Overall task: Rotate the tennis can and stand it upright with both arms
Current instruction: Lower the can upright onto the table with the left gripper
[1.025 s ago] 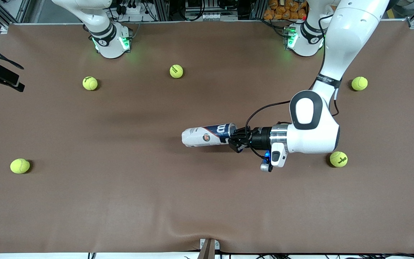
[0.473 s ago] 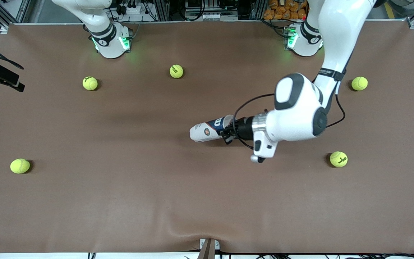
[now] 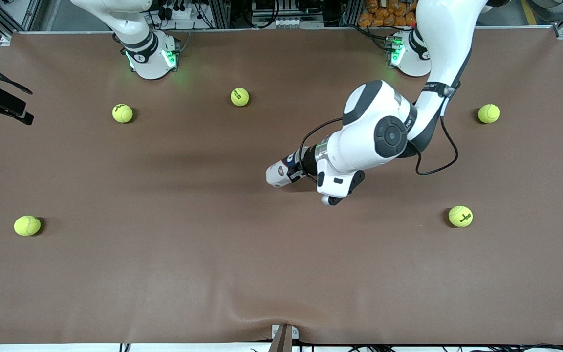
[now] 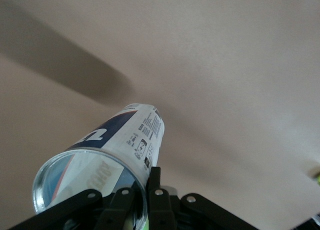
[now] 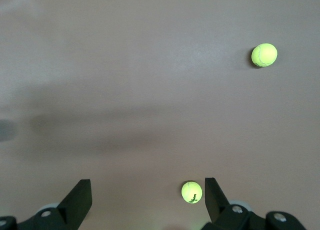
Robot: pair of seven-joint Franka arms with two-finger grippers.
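Note:
The tennis can [image 3: 280, 171], white and dark blue with a silvery rim, hangs tilted over the middle of the table; its closed end points down, clear of the table, and its open end is raised. My left gripper [image 3: 298, 167] is shut on the open rim, one finger inside and one outside. In the left wrist view the can [image 4: 125, 135] points away from the gripper [image 4: 141, 192], whose fingers pinch the rim wall. My right gripper [image 5: 146, 190] is open and empty, high over the table; that arm's base [image 3: 150, 56] and the gripper show in the front view.
Several yellow-green tennis balls lie scattered: one [image 3: 240, 97] and one [image 3: 122, 113] toward the bases, one [image 3: 488, 113] and one [image 3: 460, 216] at the left arm's end, one [image 3: 27, 225] at the right arm's end. Two balls [image 5: 191, 192] [image 5: 264, 55] show below the right gripper.
My left arm has swung over the can with the rim still held. The can's closed end has dipped, so the can has gone from being held level to steeply tilted.

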